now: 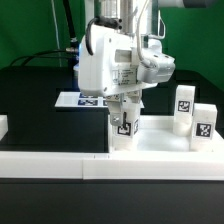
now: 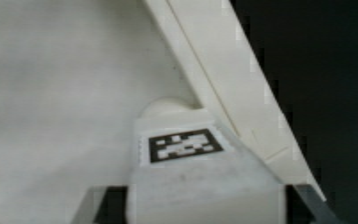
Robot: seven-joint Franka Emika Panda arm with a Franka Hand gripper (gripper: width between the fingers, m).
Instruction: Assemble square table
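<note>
At the near corner of the square tabletop, on the exterior view's left side of it, the gripper points straight down with a white tag-marked leg between its jaws. The jaws stand only as far apart as the leg is wide, one on either flank of it. In the wrist view the two dark fingertips show at either side of the leg, pressed against its sides, and the leg's black-and-white tag faces the camera. The leg is upright, and its lower end sits at the tabletop's corner, close inside the raised rim; whether it is seated in a socket or merely touching the surface cannot be told.

The tabletop lies flat on the black table, its front edge just behind the long low white border wall. Two more tag-marked legs stand upright on the exterior view's right side of the tabletop, well apart from the held one: one further back, the other nearer the front, just beside each other. Behind the arm, the marker board lies flat on the table, partly hidden by the white wrist housing.
</note>
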